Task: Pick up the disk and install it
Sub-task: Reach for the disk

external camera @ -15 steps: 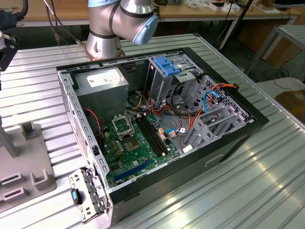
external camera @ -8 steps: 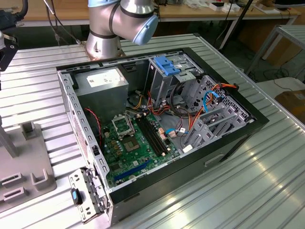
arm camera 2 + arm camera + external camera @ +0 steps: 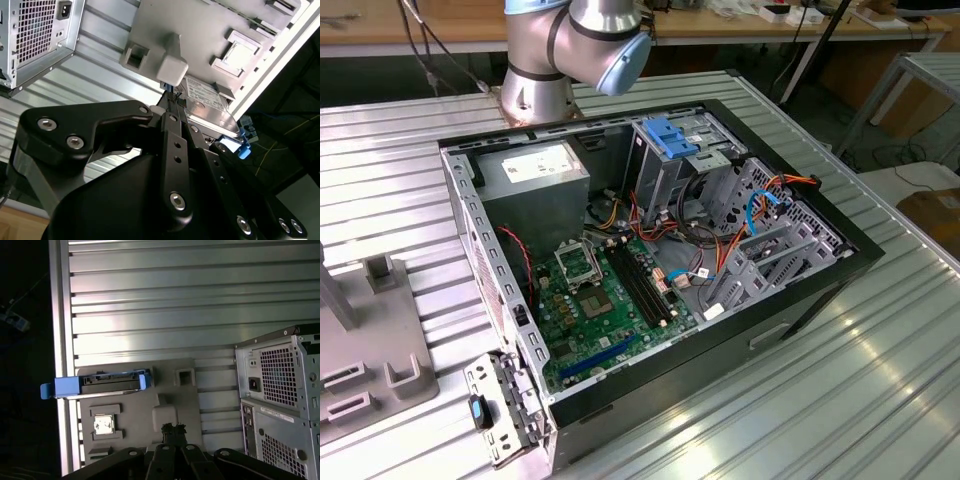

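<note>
The disk [image 3: 100, 385] is a dark grey drive with bright blue rails. It rests at the edge of a grey fixture plate [image 3: 150, 405], close to the table's edge. In the second wrist view the disk [image 3: 207, 107] lies just past my fingertips, with a blue rail end sticking out. My gripper [image 3: 173, 429] hovers over the plate, apart from the disk. Its black fingers [image 3: 172, 120] are drawn together with nothing between them. The open computer case [image 3: 650, 260] stands in the middle of the ribbed table in the exterior view.
The case's rear panel with fan grilles [image 3: 280, 400] stands beside the fixture plate. A small square chip [image 3: 104, 424] sits in a pocket of the plate. Inside the case a blue latch piece [image 3: 670, 135] tops the drive bay. The arm's base [image 3: 535, 70] stands behind the case.
</note>
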You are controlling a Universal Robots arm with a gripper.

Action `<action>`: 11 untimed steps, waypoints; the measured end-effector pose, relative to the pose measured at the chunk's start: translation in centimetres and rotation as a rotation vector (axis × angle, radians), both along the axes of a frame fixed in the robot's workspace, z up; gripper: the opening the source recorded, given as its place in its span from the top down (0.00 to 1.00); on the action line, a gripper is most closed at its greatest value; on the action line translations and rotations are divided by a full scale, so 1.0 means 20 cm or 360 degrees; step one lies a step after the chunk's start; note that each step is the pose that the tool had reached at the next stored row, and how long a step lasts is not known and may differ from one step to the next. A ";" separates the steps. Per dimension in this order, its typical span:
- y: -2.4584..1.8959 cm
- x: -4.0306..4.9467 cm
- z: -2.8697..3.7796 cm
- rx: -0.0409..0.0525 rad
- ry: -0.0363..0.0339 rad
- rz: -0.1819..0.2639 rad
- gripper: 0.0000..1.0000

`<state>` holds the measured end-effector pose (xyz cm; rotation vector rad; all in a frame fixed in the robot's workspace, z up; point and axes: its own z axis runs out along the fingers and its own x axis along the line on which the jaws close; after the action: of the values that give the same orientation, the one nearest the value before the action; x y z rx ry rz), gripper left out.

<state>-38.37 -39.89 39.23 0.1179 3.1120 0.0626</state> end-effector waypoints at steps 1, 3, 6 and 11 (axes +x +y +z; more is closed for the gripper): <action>0.000 -0.021 -0.001 0.0000 0.0000 0.0000 0.89; 0.000 -0.049 -0.001 0.0000 0.0000 0.0000 0.89; 0.000 -0.119 -0.004 0.0000 0.0000 0.0000 0.89; 0.000 -0.294 -0.018 0.0000 0.0000 0.0000 0.89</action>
<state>-44.25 -39.89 38.87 0.1180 3.1120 0.0627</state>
